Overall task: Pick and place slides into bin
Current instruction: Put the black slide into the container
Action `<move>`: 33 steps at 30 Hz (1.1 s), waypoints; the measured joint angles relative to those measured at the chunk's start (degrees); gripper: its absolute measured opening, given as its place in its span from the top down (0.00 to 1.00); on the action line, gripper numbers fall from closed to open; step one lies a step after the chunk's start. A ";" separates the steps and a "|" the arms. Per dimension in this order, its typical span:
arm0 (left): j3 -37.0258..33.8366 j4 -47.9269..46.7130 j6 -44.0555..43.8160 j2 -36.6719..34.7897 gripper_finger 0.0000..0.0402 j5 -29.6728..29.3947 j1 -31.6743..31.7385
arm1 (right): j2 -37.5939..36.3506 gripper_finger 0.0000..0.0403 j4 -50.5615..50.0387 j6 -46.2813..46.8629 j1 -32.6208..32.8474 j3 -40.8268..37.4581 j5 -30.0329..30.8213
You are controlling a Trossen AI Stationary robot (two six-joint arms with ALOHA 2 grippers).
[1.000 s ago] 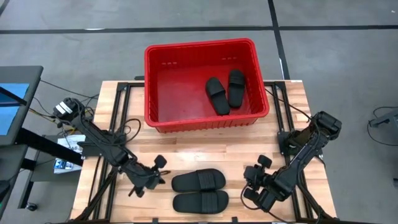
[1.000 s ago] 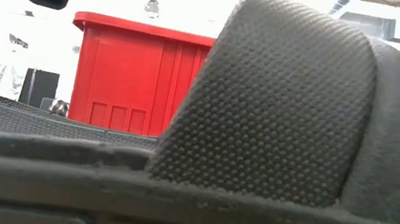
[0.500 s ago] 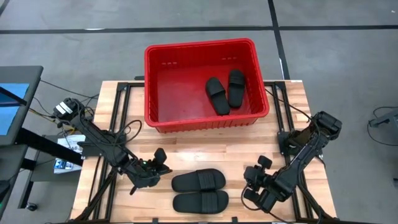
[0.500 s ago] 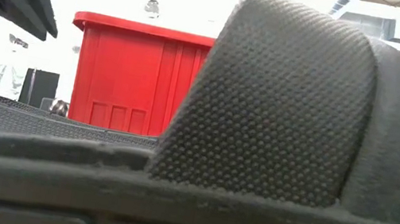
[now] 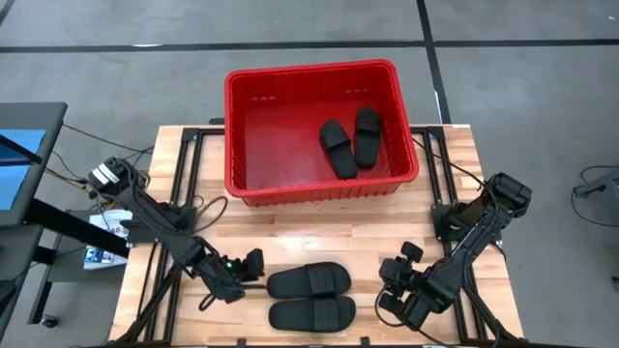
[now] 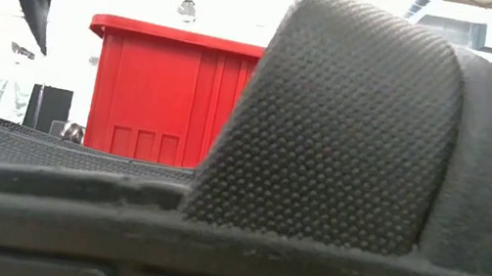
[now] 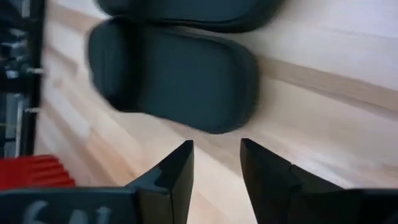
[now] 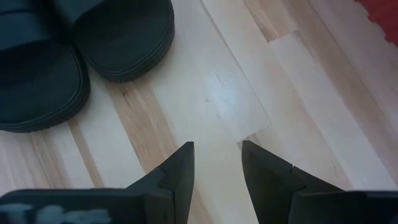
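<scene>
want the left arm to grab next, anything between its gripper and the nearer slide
Nothing visible. The left gripper sits open just beside the end of the upper slide on the table, with only bare wood between them. The right gripper waits on the pair's other side.

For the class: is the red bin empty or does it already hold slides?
Not empty. The high view shows two slides lying side by side inside the bin; two more lie on the table.

Wooden table (image 5: 290, 217), red bin (image 5: 319, 130) at its far edge, two black slides (image 5: 309, 295) near front
</scene>
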 joint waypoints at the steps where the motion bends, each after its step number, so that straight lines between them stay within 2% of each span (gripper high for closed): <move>1: 0.00 0.48 0.30 0.94 0.69 -0.04 -0.11 | 0.00 0.69 0.00 0.00 0.00 0.00 0.02; 6: 0.00 3.04 3.96 3.54 0.69 0.42 -0.14 | 0.00 0.69 -0.02 -0.01 0.02 0.00 0.02; 14: 0.00 3.13 10.57 3.58 0.69 4.61 -0.01 | 0.00 0.69 -0.24 -0.04 0.00 0.00 0.07; 19: 0.00 3.22 14.01 3.61 0.69 4.77 0.05 | -0.02 0.69 -0.24 -0.15 0.01 0.00 1.80; 27: 0.74 5.13 12.59 7.66 0.69 5.38 2.39 | -0.02 0.69 -0.22 -0.11 0.00 0.00 1.87; 33: 7.23 -1.74 11.06 11.69 0.69 6.84 3.18 | -0.02 0.69 -0.04 -0.13 0.06 0.00 1.79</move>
